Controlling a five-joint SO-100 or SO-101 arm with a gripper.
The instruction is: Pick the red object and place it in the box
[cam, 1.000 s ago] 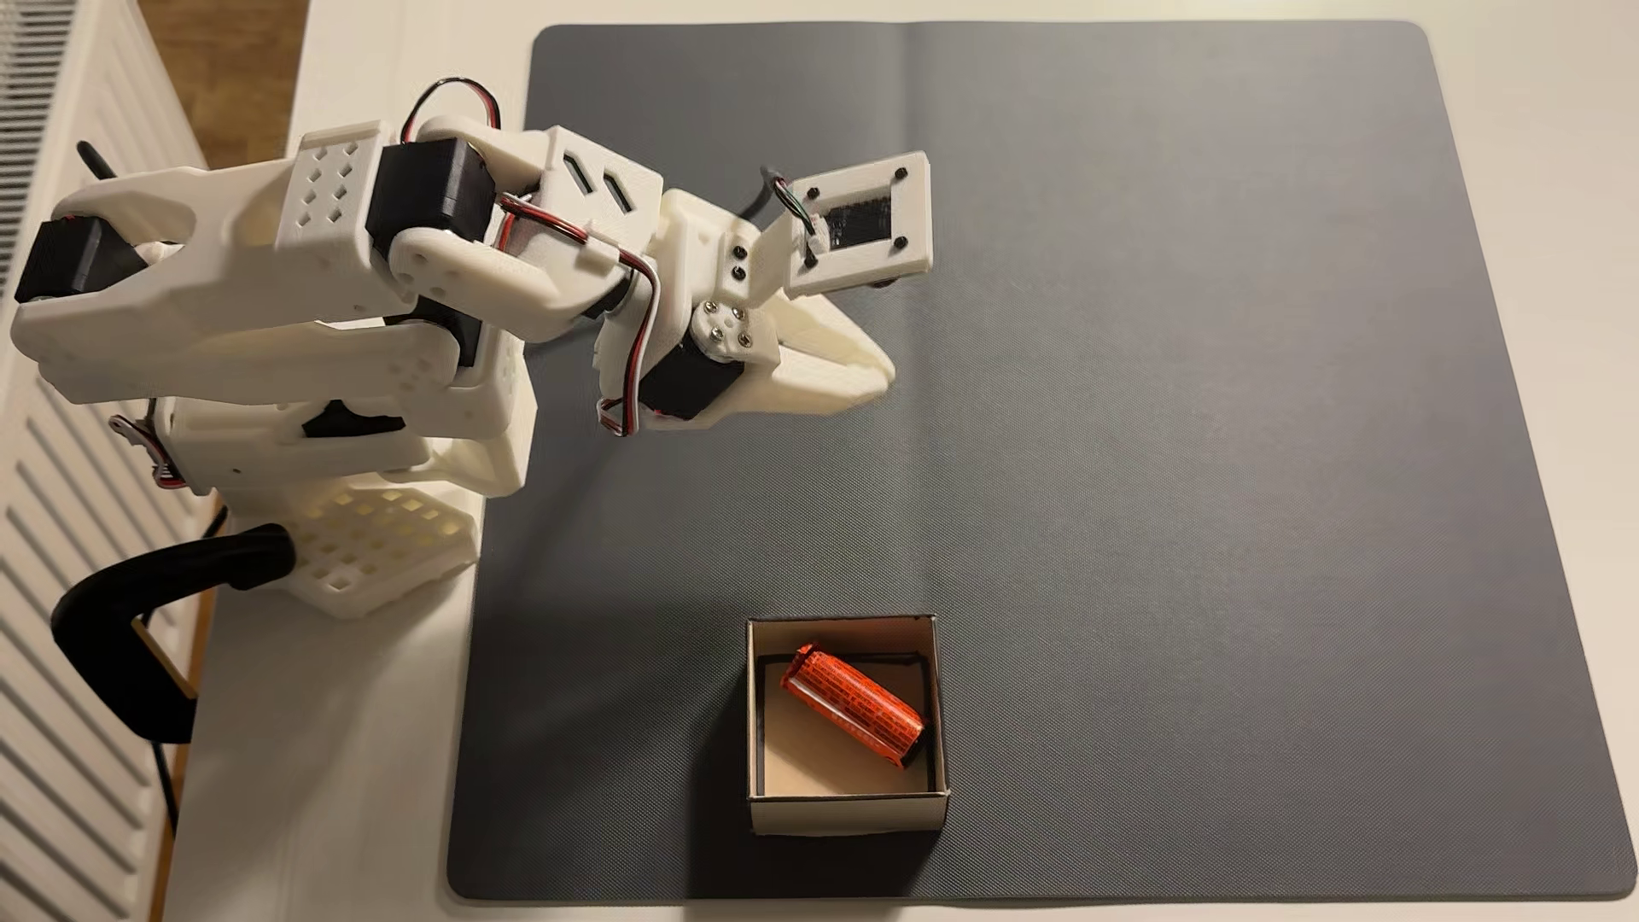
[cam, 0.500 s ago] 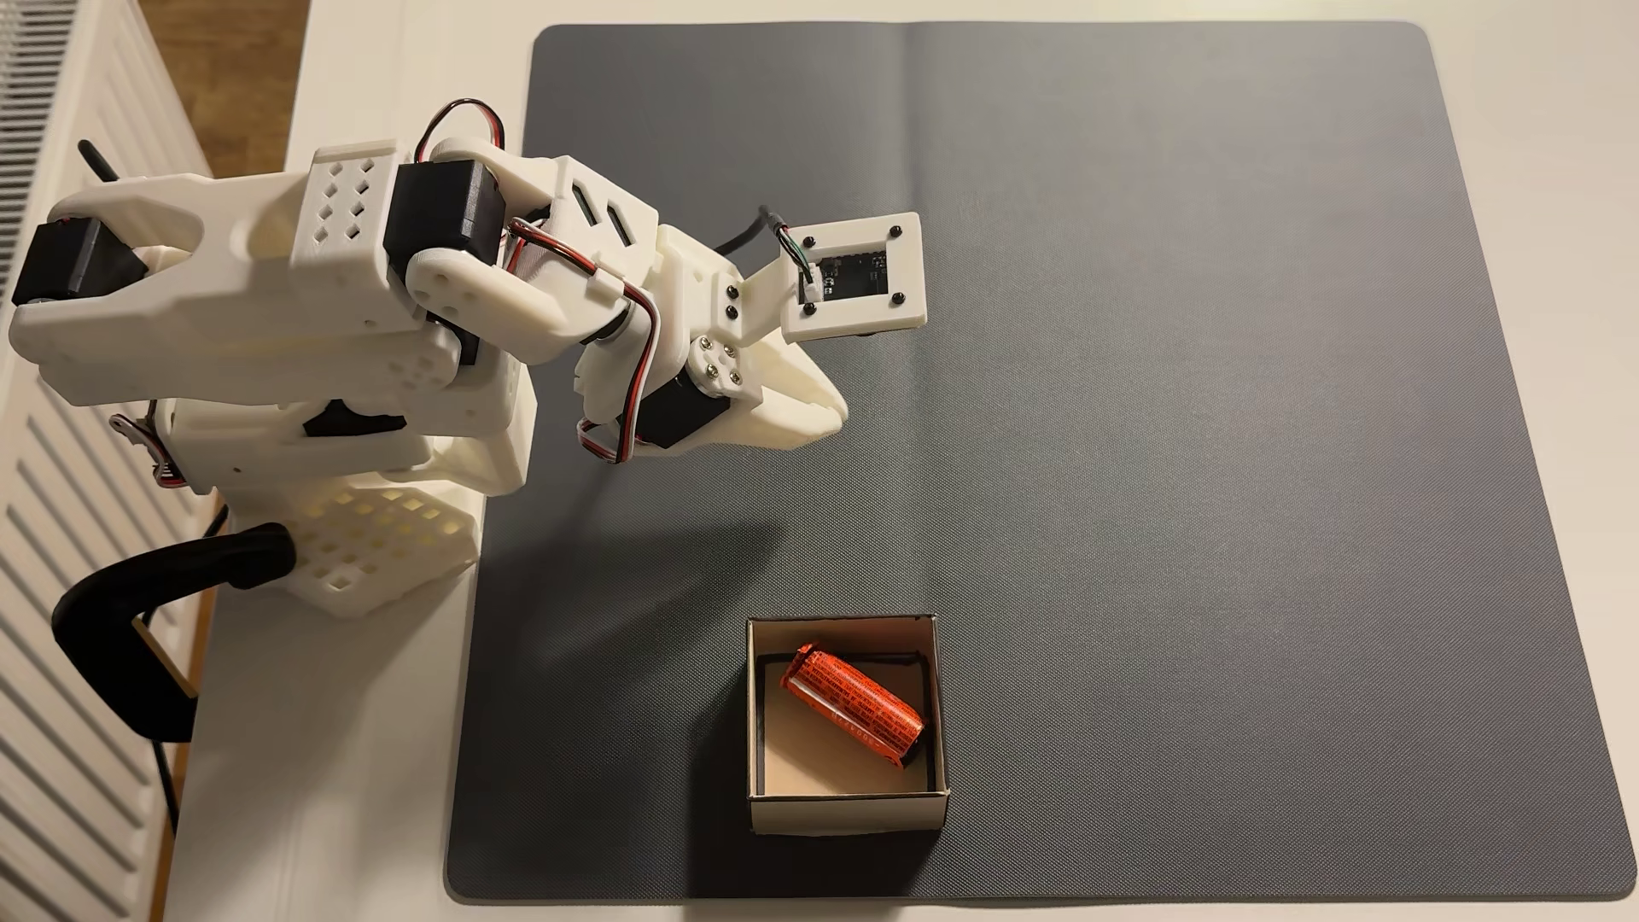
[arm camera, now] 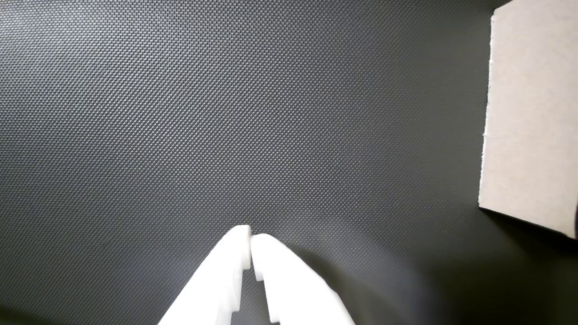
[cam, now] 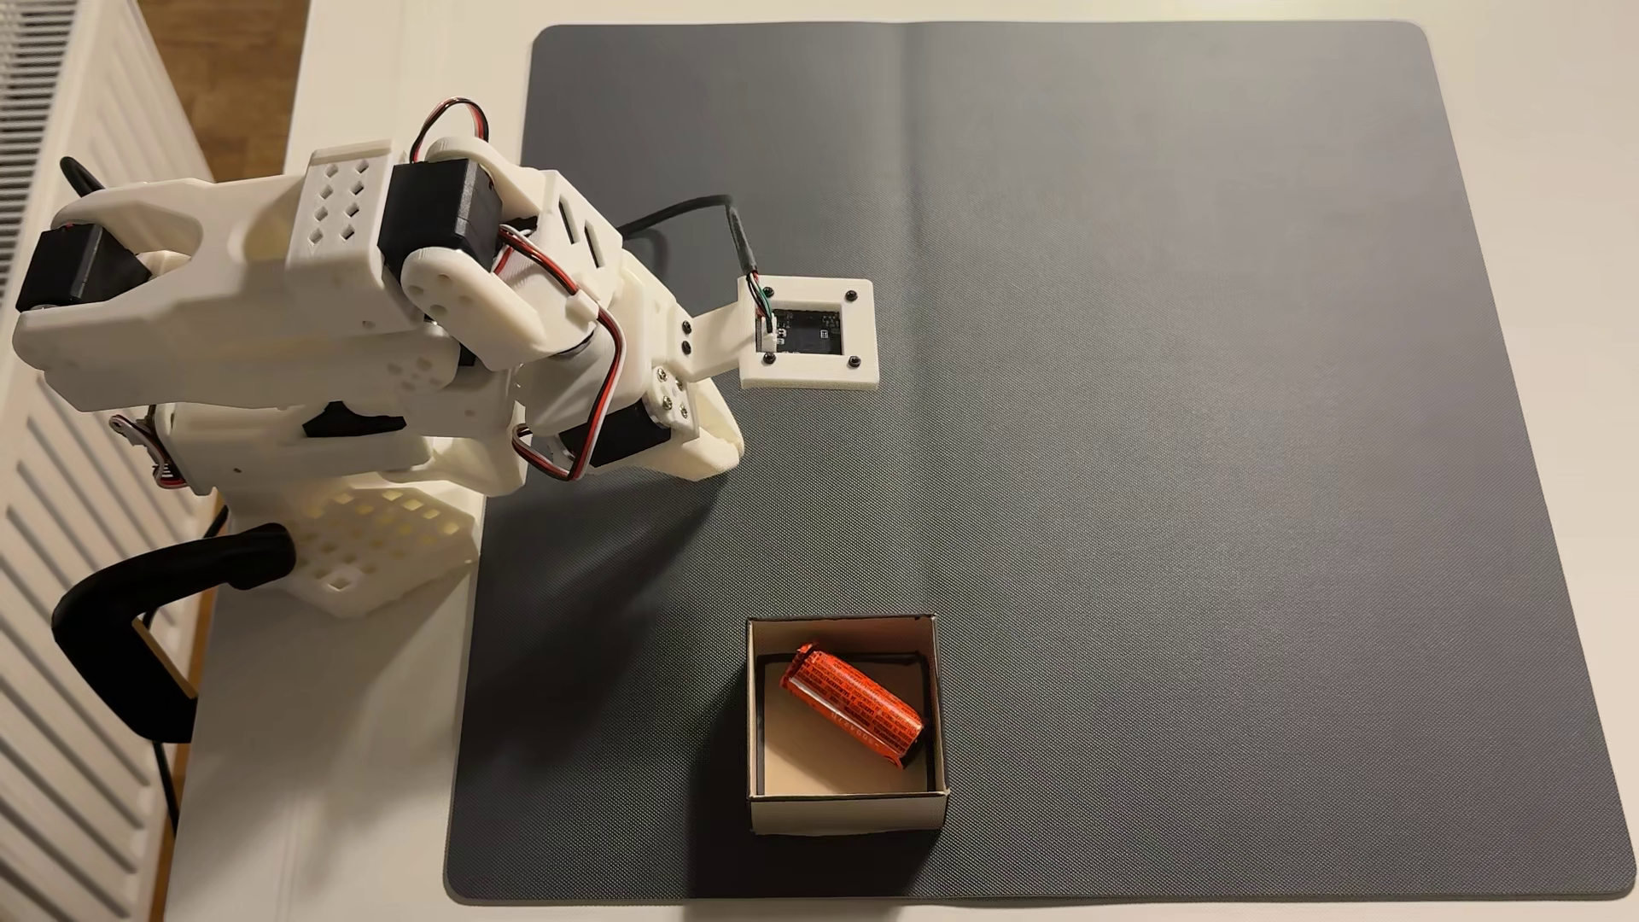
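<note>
red object (cam: 851,714) diagonal in box (cam: 847,814)

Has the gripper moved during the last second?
Yes. In the fixed view the gripper has pulled back left toward the arm's base, nearer the grey mat's left edge.

The gripper (arm camera: 250,241) looks like matt white plastic. The mat (cam: 1153,355) is dark grey with a fine dimpled, matt texture. The box (cam: 847,811) looks like matt cardboard, and the red object (cam: 851,704) wears crinkled, slightly glossy foil-like paper.
</note>
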